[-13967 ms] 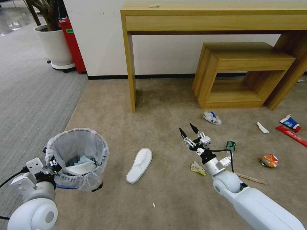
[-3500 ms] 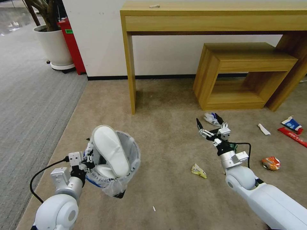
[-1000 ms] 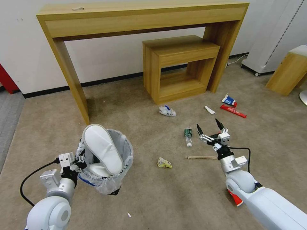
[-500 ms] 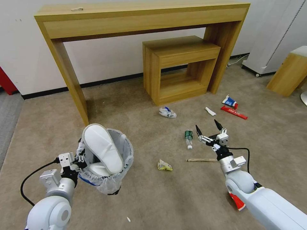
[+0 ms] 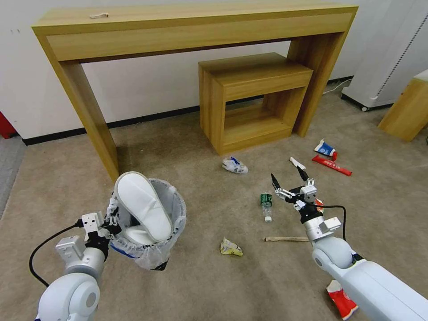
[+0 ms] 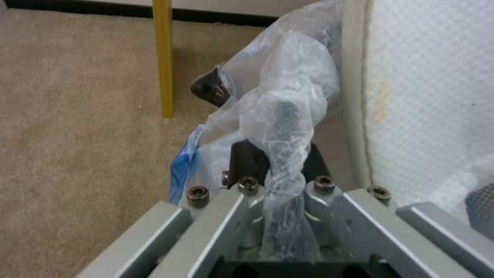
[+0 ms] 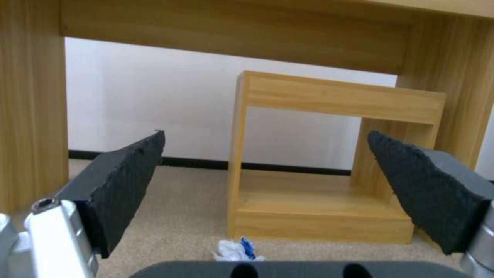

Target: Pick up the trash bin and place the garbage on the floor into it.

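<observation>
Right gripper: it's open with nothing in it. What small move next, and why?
Probably lower the right gripper toward the green-labelled bottle, the litter lying nearest its open fingertips on the floor. The left gripper is shut on the trash bin rim, with a white slipper standing in it, so the bin is ready to receive.

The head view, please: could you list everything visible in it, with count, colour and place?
trash bin: one, whitish liner, held off the floor.
slippers: two, white, in the bin.
crumpled wrapper: one, white-blue, by the small table.
bottle: one, green-labelled, mid-carpet.
wooden stick: one, near the bottle.
yellow wrapper: one.
red bar wrapper: one.
carton: one, blue-white.
console table: one, wooden.
left gripper: clamping the bin's rim.
right gripper: open.
</observation>
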Controlling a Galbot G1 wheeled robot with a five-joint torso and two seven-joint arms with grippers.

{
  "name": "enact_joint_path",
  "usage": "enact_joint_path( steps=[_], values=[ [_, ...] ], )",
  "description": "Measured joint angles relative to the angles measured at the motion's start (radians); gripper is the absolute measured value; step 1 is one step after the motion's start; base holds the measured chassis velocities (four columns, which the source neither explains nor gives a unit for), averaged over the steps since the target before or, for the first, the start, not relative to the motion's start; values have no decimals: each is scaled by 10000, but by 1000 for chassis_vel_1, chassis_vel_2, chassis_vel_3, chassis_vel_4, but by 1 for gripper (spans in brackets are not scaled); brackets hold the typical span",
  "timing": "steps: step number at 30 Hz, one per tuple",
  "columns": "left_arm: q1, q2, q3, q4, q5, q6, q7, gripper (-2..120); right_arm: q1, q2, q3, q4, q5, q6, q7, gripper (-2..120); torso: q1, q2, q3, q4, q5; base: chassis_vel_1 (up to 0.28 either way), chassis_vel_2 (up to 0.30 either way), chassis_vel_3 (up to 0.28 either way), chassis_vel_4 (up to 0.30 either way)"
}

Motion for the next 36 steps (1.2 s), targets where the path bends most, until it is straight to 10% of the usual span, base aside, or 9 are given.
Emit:
enact_joint_path(
  steps=[36],
  values=[
    [-234,-16,163,452,9,-50,59,3,-900,-220,895,130,136,25,329,100,-2,0,-1,-1,0,0,0,0,0]
  ],
)
